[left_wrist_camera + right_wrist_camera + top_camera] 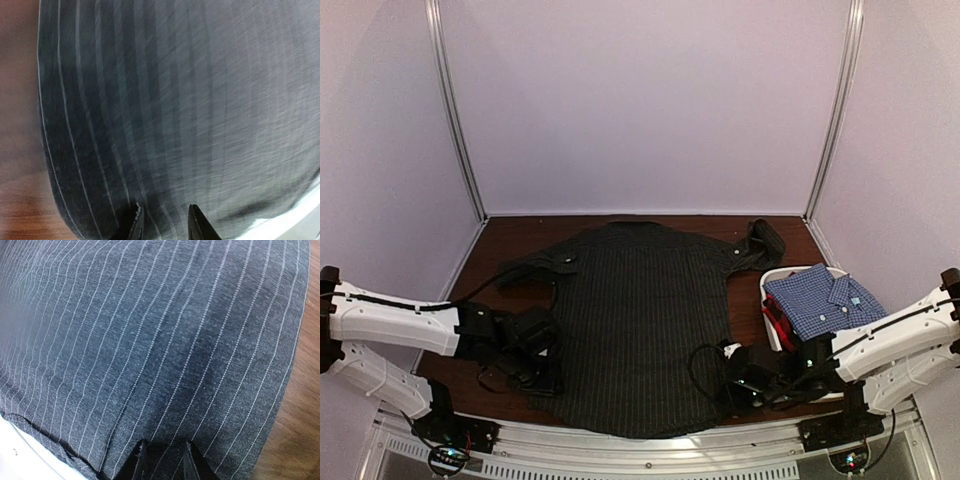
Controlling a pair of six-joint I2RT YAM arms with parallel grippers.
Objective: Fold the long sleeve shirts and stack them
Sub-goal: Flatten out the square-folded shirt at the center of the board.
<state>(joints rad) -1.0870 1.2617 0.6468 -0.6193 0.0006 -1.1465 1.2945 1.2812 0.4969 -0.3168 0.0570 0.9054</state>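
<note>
The black pinstriped shirt (640, 320) lies spread flat on the brown table, collar at the far side, hem at the near edge. My left gripper (535, 372) is low over its lower left side edge. In the left wrist view (164, 222) its jaws stand apart over the cloth (190, 110). My right gripper (745, 385) is at the shirt's lower right edge. In the right wrist view (163, 460) its jaws stand apart with flat cloth (150, 340) between them. A folded blue-white check shirt (825, 300) lies on a red-and-dark one (775, 318).
The folded shirts sit in a white tub (790, 270) at the right. The black shirt's right sleeve (765, 240) is bunched behind the tub and its left sleeve (520, 272) trails left. Bare table (20, 150) shows left of the shirt. White walls enclose the table.
</note>
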